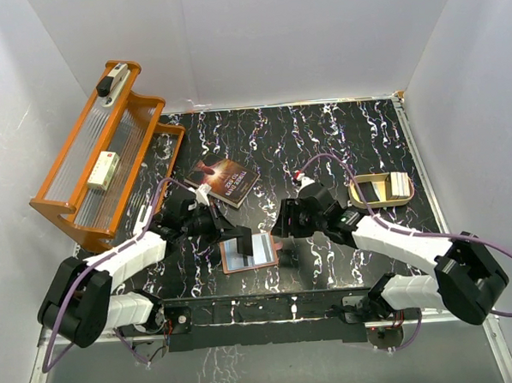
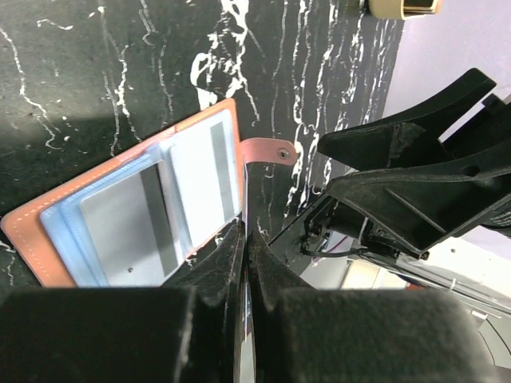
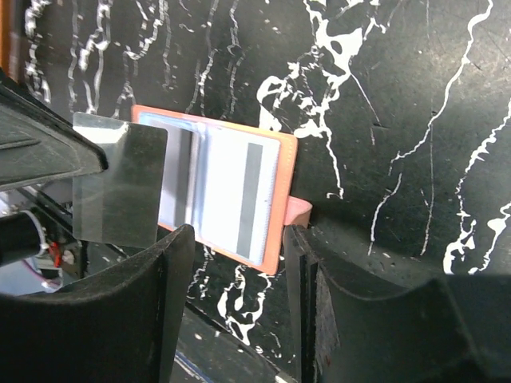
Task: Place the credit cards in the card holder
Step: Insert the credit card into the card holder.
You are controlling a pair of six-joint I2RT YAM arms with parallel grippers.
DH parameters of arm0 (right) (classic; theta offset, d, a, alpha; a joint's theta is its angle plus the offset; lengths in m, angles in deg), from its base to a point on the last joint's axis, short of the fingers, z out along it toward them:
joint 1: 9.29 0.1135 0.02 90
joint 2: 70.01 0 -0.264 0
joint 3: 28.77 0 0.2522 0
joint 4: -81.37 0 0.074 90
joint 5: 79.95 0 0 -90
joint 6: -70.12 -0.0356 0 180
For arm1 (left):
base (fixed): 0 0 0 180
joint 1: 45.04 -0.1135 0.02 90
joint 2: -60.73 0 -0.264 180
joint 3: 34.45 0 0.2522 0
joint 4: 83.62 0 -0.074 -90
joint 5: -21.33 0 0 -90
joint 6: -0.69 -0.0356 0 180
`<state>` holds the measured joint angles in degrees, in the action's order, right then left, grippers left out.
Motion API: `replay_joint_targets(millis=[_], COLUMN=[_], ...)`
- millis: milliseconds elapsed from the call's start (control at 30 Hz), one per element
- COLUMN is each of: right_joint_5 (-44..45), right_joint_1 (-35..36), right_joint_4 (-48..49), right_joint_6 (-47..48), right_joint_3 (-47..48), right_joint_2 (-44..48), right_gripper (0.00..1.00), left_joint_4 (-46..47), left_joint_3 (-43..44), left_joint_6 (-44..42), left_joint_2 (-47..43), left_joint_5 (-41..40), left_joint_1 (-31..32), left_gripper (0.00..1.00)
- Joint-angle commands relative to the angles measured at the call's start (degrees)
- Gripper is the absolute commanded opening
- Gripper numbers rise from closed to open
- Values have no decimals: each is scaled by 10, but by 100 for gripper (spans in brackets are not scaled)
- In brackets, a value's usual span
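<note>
Reddish-brown leather card holder [image 1: 238,266] lies open at lower centre, two striped credit cards [image 2: 128,227] already sleeved
Left gripper [image 2: 244,230] pinches a grey plastic credit card [image 3: 120,179] above it, not yet slotted; right gripper [image 3: 237,239] gapes empty at its edge

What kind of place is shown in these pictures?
Probably a robot test booth in a lab: plain white walls close in a marbled table, and a left arm and a right arm are bolted at its near edge.
</note>
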<state>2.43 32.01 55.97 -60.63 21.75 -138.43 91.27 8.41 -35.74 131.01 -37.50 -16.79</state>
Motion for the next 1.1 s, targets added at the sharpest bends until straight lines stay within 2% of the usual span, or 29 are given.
replay_joint_targets(millis=[0, 433, 700, 867, 1067], right_joint_5=[6, -7, 17, 18, 31], right_joint_1=[3, 15, 26, 33, 38], right_joint_4=[21, 47, 52, 61, 62], right_joint_6=[38, 55, 53, 52, 48], right_joint_3=[23, 27, 22, 17, 5], right_joint_2=[-23, -123, -123, -126, -117], right_gripper=[48, 40, 14, 6, 1], left_joint_4=[56, 92, 119, 134, 71], left_joint_3=[-21, -44, -62, -70, -57], left_joint_6=[-7, -17, -7, -2, -23], left_joint_2=[20, 73, 89, 100, 95], left_joint_5=[8, -6, -6, -2, -28], left_joint_1=[0, 0, 1, 1, 1], left_gripper=[0, 0, 0, 0, 0])
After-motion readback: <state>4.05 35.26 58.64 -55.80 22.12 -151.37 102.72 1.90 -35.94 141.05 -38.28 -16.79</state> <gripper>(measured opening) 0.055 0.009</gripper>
